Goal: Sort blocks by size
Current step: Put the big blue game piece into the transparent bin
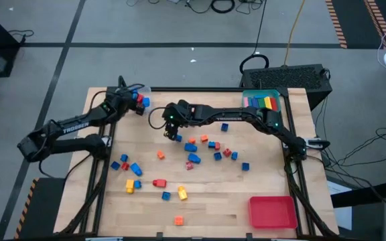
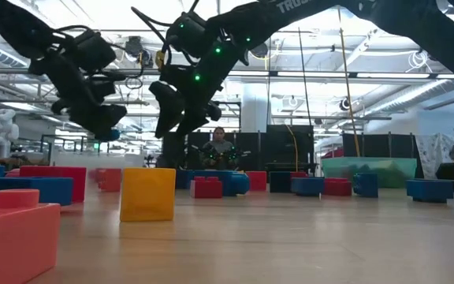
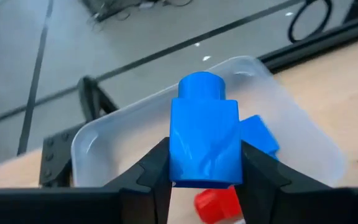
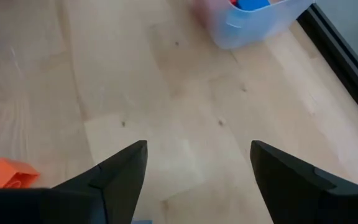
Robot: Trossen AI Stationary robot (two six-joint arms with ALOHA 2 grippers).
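Gripping a small blue cube block (image 3: 204, 130) between its two dark fingers (image 3: 149, 177), the left gripper (image 1: 138, 100) hangs over the clear tray (image 3: 114, 130) at the far left corner of the wooden table (image 1: 246, 194); inside that tray lie another blue block (image 3: 260, 138) and a red block (image 3: 215, 203). The right gripper (image 1: 172, 132) is released, its fingers (image 4: 120, 168) spread wide over bare tabletop near the table's middle, with nothing between them; an orange block (image 4: 8, 173) lies beside it, and the clear tray shows farther off in the right wrist view. Loose blocks in blue, red, orange and yellow (image 1: 193, 158) lie scattered over the middle and near part of the table. A teal tray (image 1: 263, 102) at the far right corner holds long bars in several colours, and a red tray (image 1: 272, 211) sits at the near right corner. In the low view a yellow block (image 2: 147, 193) stands close to the camera, and people show in the room behind.
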